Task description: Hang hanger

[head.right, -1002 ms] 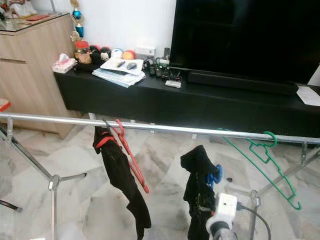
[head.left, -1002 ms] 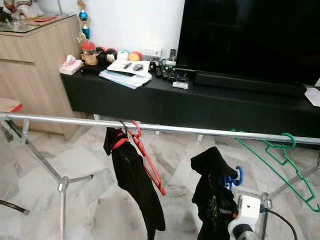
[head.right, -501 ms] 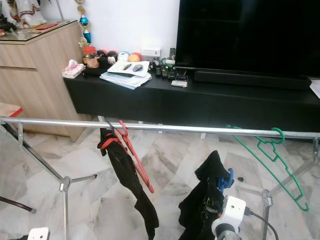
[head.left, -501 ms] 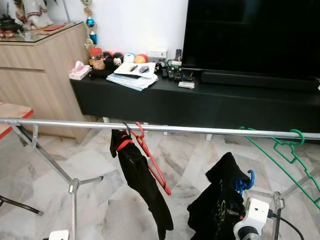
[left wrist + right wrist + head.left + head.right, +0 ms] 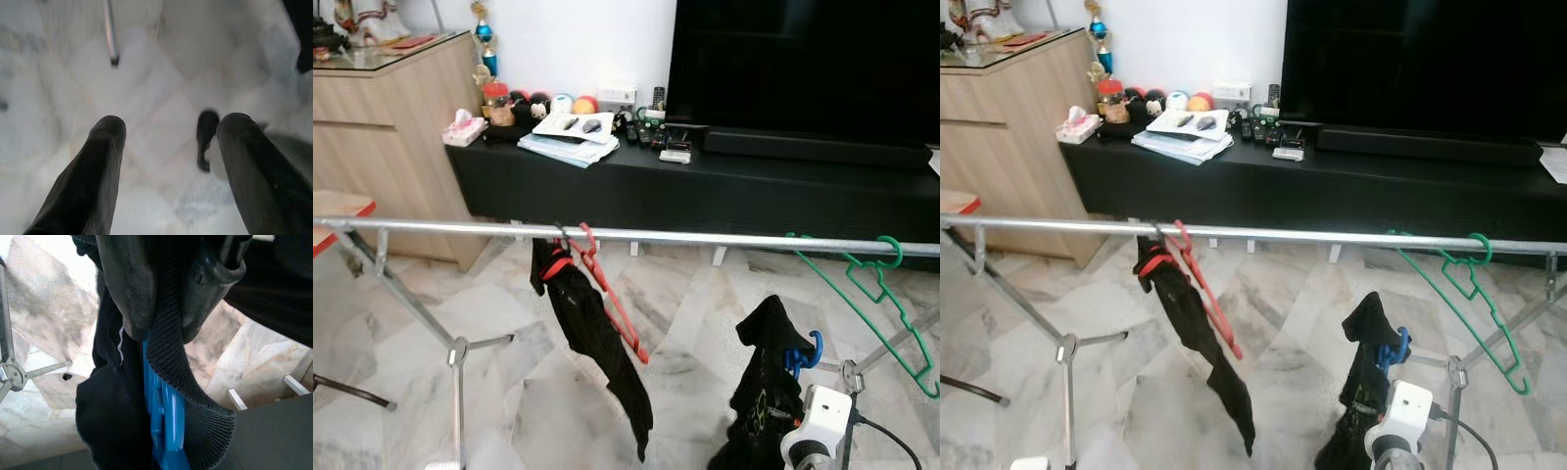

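Note:
A blue hanger (image 5: 811,350) carrying a black garment (image 5: 766,384) hangs from my right gripper (image 5: 166,330) at the lower right, below the silver rail (image 5: 705,238). In the right wrist view both fingers are shut on the garment's ribbed collar and the blue hanger (image 5: 164,426). On the rail hang a red hanger (image 5: 607,294) with a long black garment (image 5: 597,343) left of centre and a bare green hanger (image 5: 876,294) at the right end. My left gripper (image 5: 168,132) is open over the marble floor, holding nothing.
The rack's crossed metal legs (image 5: 455,351) stand at left and right (image 5: 850,374). Behind the rail are a black TV console (image 5: 724,196) with a large TV (image 5: 803,69) and small clutter, and a wooden cabinet (image 5: 382,127) at the left.
The head view has swayed and the whole picture shifted. The right gripper still holds the blue hanger with its garment below the rail, now a little further right.

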Controlling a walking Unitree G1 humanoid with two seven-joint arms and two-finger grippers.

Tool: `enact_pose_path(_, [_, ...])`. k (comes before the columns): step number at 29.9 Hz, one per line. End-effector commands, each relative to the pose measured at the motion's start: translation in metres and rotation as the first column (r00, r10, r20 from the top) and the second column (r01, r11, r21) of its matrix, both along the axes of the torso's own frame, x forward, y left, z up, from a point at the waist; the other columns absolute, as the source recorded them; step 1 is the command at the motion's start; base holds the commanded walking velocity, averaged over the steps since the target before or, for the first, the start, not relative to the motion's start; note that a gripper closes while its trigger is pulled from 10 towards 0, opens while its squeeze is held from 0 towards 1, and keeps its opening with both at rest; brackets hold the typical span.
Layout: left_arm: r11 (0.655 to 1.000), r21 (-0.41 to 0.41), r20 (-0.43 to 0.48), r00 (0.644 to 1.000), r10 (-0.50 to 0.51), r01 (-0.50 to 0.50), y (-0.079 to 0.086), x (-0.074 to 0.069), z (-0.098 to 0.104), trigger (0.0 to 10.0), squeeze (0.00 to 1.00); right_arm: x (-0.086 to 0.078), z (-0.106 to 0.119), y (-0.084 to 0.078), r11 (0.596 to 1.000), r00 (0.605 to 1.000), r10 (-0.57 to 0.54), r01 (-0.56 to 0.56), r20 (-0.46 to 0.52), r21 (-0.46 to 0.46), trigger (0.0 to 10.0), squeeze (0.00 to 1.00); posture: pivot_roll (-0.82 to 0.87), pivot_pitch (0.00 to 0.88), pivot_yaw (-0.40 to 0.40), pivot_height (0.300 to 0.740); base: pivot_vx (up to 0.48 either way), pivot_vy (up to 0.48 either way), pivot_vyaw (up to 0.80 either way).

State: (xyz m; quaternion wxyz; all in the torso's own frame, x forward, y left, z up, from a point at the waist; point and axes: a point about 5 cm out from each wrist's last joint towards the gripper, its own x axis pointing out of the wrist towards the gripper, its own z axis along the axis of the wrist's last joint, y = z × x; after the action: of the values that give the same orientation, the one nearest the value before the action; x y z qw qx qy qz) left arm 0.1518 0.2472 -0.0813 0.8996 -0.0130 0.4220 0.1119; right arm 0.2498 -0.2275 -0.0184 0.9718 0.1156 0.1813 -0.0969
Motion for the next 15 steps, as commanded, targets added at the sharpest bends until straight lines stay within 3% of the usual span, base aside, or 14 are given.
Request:
enact_pose_path(1, [1.000,0.000,-0.032,0.999,0.018,-0.018,0.0034,-0.0083,-0.0029,10.0,0.00,0.0052,0.0051,-0.0014,1.000,1.000,0.006,-0.006,0.024,-0.011,10.0,0.00,0.08,0.000,0.012,0.740,-0.337,0.000,0.00])
enact_pose_path(15, [0.999,-0.007,-0.071,0.997,0.031,-0.032,0.0058,-0.0170,-0.0062,10.0,0.00,0.0048,0.0061,-0.0072,1.000,1.000,-0.012,0.013,0.020,-0.020,10.0,0.00,0.07,0.000,0.012,0.740,-0.344,0.000,0.00])
